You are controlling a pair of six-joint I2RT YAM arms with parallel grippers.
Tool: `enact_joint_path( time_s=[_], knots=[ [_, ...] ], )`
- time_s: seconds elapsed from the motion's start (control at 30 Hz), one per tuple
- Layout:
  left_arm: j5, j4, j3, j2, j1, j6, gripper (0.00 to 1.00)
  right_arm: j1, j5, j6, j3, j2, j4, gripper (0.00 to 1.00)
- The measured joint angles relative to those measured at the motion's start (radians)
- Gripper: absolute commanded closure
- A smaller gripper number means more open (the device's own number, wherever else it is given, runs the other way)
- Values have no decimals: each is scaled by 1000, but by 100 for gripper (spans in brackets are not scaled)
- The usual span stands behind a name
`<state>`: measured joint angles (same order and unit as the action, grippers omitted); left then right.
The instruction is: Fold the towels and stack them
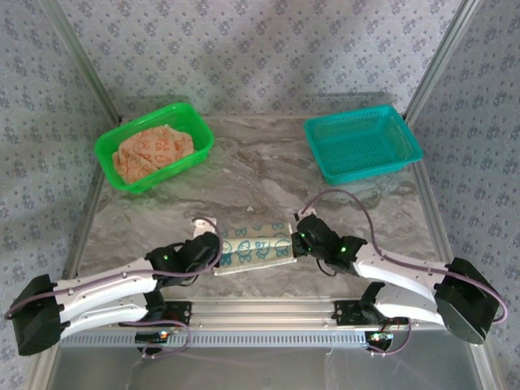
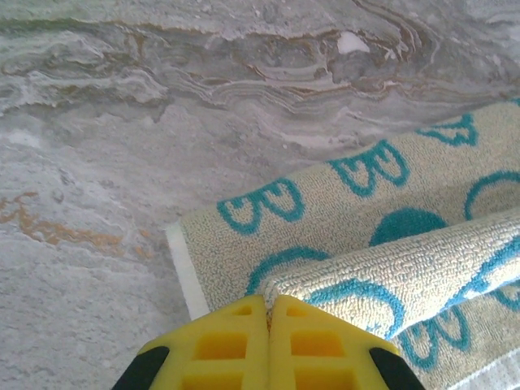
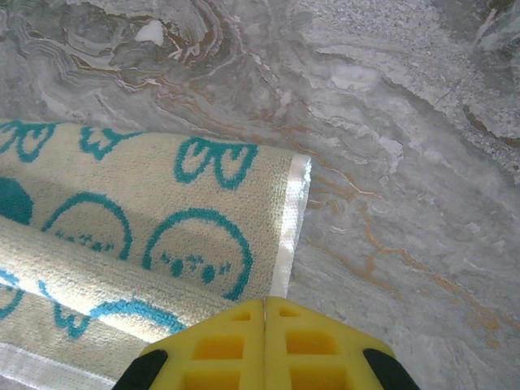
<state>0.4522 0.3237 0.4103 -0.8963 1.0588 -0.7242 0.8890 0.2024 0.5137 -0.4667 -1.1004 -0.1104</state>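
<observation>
Operator: Report the arm pose.

Technician: The left arm [image 1: 106,288] and the right arm [image 1: 398,272] both lie low and extended, angled inward from their bases (each reaching toward the centre line). The wrists face one another with a gap between them.

Operator: Report the gripper state.

Technician: Left gripper [image 2: 268,299]: the yellow fingers [image 2: 219,345] are pressed flat together, with no gap along the seam. Right gripper [image 3: 264,301]: identical condition, its fingers meeting tip to tip.
</observation>
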Motion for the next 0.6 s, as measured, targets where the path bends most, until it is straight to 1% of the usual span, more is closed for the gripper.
enact_joint_path(
  time_s=[0.17,0.43,0.47,0.5,0.53,0.6],
  knots=[
    [-33,-10,-26,15,23,-11,100,2,4,10,18,-2,9,100],
    [-68,-14,-50,44,34,-23,99,8,9,22,28,-2,11,100],
    [-76,-14,-54,45,35,-25,89,10,10,22,28,-3,11,100],
    [-84,-13,-57,45,35,-27,76,11,11,22,28,-3,11,97],
    [-93,-13,-60,45,35,-28,65,13,11,22,28,-4,11,92],
    [-113,-8,-60,47,35,-32,45,17,10,28,28,-4,9,72]
  ],
)
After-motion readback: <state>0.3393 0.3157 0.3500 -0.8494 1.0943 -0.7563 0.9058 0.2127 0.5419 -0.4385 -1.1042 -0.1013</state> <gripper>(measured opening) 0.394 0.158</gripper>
